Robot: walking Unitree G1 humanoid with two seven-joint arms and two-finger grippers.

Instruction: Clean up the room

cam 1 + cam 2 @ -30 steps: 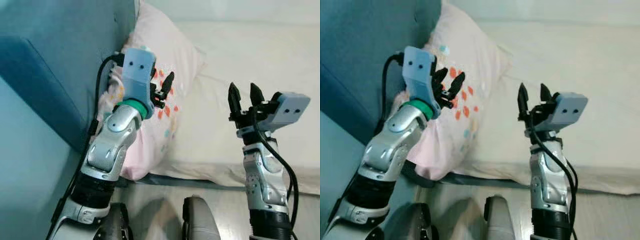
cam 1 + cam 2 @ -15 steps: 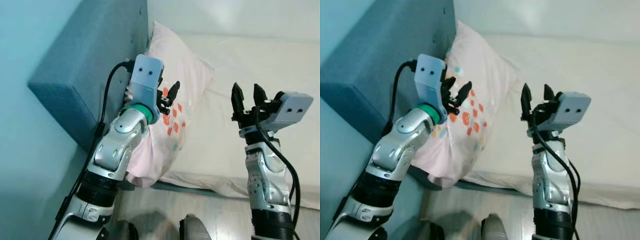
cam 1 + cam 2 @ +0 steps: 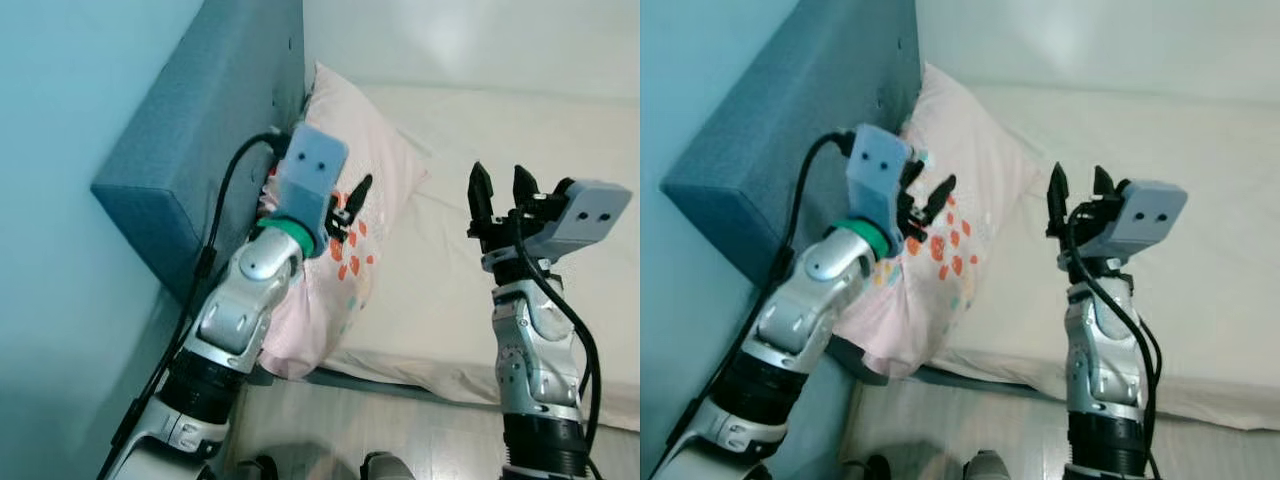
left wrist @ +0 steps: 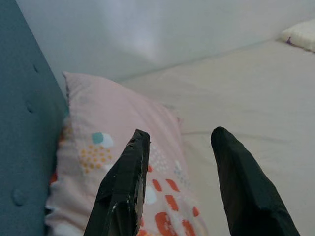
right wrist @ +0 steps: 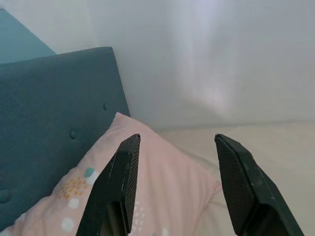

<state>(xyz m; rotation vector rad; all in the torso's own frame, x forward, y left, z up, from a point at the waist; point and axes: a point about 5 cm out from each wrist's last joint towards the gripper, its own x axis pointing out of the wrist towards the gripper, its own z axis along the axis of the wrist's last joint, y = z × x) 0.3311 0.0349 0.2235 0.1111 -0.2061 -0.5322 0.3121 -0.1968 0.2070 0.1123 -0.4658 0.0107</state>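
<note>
A wide bed with a cream-white sheet (image 3: 520, 150) fills the right and upper part of the head views, its near edge running along the lower right. Down the left side runs a teal upholstered button-tufted headboard (image 3: 190, 130), with a pale blue-green wall at the far left. Propped against that headboard, left of centre, sits the thing to be tidied: a pale pink pillow printed with orange, teal and yellow spots (image 3: 375, 170), its lower end drooping over the mattress edge near the bottom centre. At the upper right of the left wrist view a second small white pillow (image 4: 301, 34) lies far off on the sheet.

The left gripper (image 3: 345, 205) hovers at the centre of the frame right over the pillow's printed face, fingers spread apart with nothing between them. The right gripper (image 3: 502, 190) stands upright at the right, well apart from the pillow over bare sheet, likewise spread and empty.

From where I stand, the risk is a one-sided grab. If only the left fingers (image 4: 123, 187) nip the loose cover, they may catch cloth alone and the pillow will sag, slide off the overhanging corner and drop to the floor. A push instead of a pinch would wedge it harder against the headboard. The black cable looping beside the left arm could also snag there.
</note>
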